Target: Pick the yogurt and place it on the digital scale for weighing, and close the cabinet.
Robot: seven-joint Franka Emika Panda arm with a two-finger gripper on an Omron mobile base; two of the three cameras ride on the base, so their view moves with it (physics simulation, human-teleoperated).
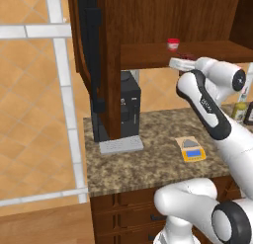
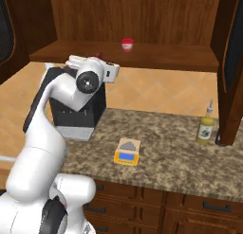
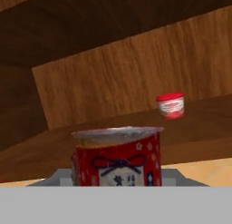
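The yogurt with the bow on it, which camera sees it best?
The hand view: the yogurt sits big and close, showing its foil lid and bow. In both base views the arm hides nearly all of it; a dark red bit peeks out at the gripper, in front of the cabinet shelf.

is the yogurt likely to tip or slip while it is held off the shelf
The yogurt looks like a stiff, upright cylinder with a flat foil-like lid, so it probably won't flop. Its smooth printed wall may be slippery in a light grip. It seems small and likely light, and it is already held between the fingers, off the cabinet shelf.
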